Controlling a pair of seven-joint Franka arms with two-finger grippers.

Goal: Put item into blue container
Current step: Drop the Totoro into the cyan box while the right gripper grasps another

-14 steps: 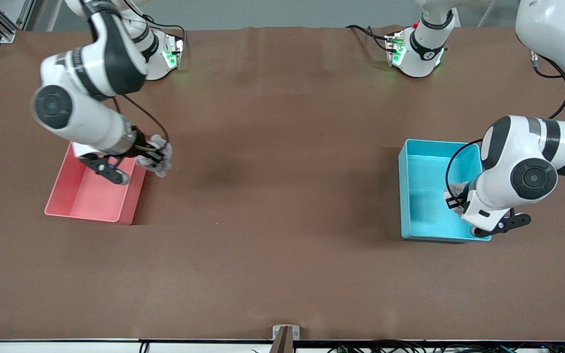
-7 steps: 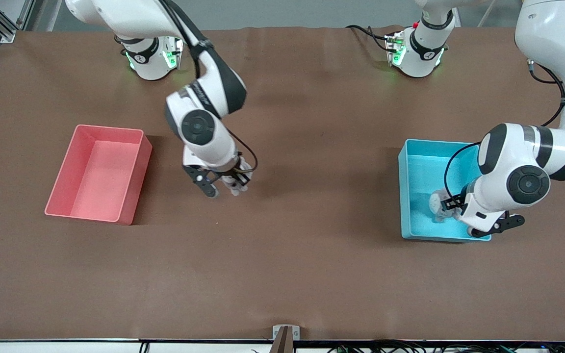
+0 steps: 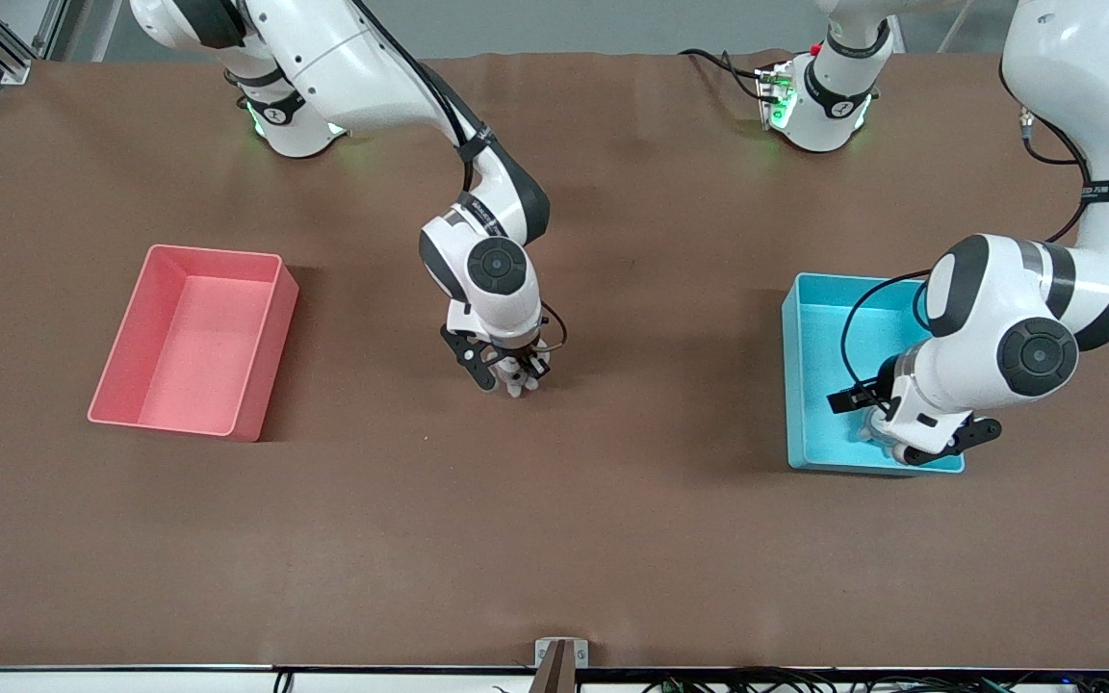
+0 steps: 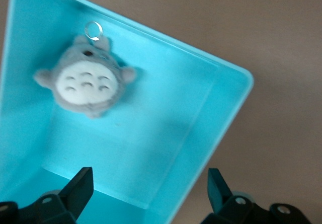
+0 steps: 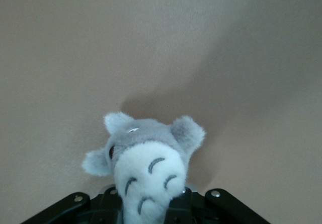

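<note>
Grey plush toy (image 5: 148, 171) in right gripper (image 3: 514, 377) jaws, over brown table (image 3: 612, 529)

Front cam: high, across the table (image 3: 554, 539), facing both arm bases at the frame's top edge, looking steeply down; whole tabletop fits, pink bin (image 3: 191, 339) mid-left of frame, blue container (image 3: 829, 375) mid-right.

Left wrist cam: close, looking down into the blue container (image 4: 166, 133), a grey plush (image 4: 86, 84) lying in it at upper left of frame; shares that bin w/ front cam.

Right wrist cam: very close, aimed at bare table (image 5: 161, 43), a second grey plush (image 5: 148, 173) at bottom centre; shares the table's mid area w/ front cam.
</note>
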